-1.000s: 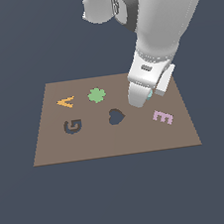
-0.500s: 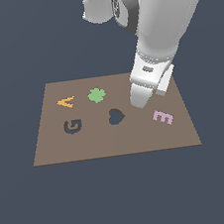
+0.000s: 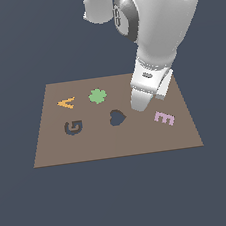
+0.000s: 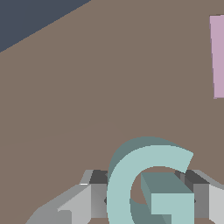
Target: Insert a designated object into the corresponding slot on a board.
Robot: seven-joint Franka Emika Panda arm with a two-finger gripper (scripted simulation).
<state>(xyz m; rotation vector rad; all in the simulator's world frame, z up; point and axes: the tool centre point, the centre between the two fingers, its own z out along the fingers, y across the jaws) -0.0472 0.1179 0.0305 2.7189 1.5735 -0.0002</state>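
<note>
In the wrist view the pale teal G block (image 4: 131, 175) sits between my gripper's (image 4: 146, 194) two grey fingers (image 4: 94, 197), which press on its sides, just above the brown board (image 4: 109, 87). In the exterior view the gripper (image 3: 139, 105) hangs low over the board (image 3: 114, 145), right of the middle, and the hand hides the G block there. The dark G-shaped slot (image 3: 73, 127) lies toward the exterior view's left, well apart from the gripper.
A dark heart-shaped recess (image 3: 117, 117) lies just left of the gripper in the exterior view. A pink letter E (image 3: 164, 118) (image 4: 217, 57) lies to its right. A green clover (image 3: 97, 96) and an orange letter A (image 3: 66, 103) lie along the far side.
</note>
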